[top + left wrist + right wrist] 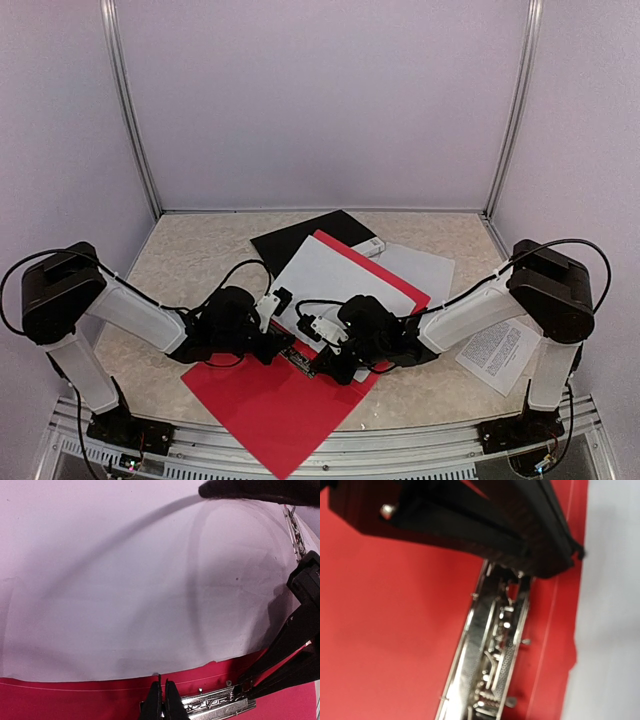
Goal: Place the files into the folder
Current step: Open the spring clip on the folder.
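Files: one white sheet (125,580) is lying on the red folder (270,410). I am pressing my left gripper (161,702), fingers together, squarely against its spine clip (215,705); right gripper (247,686) is nearly closed.

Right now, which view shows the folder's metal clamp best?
Right wrist: the metal clamp runs close-up down the red folder, slightly blurred. Left wrist catches most of its length at the bottom edge. The top view has it mostly hidden between the arms.
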Robot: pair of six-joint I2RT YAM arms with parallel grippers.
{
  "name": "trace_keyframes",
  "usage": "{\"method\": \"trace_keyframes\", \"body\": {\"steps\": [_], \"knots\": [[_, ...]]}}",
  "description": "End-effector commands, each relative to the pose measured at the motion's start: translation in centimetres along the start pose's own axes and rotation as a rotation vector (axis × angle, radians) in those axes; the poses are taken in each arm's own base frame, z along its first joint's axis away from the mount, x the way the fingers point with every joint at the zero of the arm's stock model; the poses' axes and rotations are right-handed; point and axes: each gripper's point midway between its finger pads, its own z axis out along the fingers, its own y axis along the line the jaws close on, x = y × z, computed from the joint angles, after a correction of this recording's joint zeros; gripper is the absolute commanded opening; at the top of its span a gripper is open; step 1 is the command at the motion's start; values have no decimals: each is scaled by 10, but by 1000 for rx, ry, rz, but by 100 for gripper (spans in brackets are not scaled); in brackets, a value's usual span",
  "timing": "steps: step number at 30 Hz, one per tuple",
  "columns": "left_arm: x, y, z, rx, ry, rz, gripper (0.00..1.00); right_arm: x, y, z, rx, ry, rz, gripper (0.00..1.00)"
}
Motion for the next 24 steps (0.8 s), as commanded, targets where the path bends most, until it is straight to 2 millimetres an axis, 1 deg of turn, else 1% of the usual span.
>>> {"method": "trace_keyframes", "body": {"steps": [1, 4, 9, 15, 18, 24], "knots": [[62, 27, -2, -108, 159, -42, 0, 56, -14, -1, 56, 178, 52, 0], [70, 30, -1, -120, 175, -53, 0, 56, -14, -1, 58, 183, 55, 0], [94, 32, -1, -134, 216, -75, 0, 56, -15, 0, 67, 196, 58, 0], [116, 37, 3, -160, 261, -90, 0, 56, -16, 0, 71, 209, 60, 0], [118, 38, 2, -184, 255, -74, 0, 57, -16, 0, 74, 216, 61, 0], [114, 33, -14, -224, 229, -66, 0, 57, -22, 1, 109, 235, 69, 0]]}}
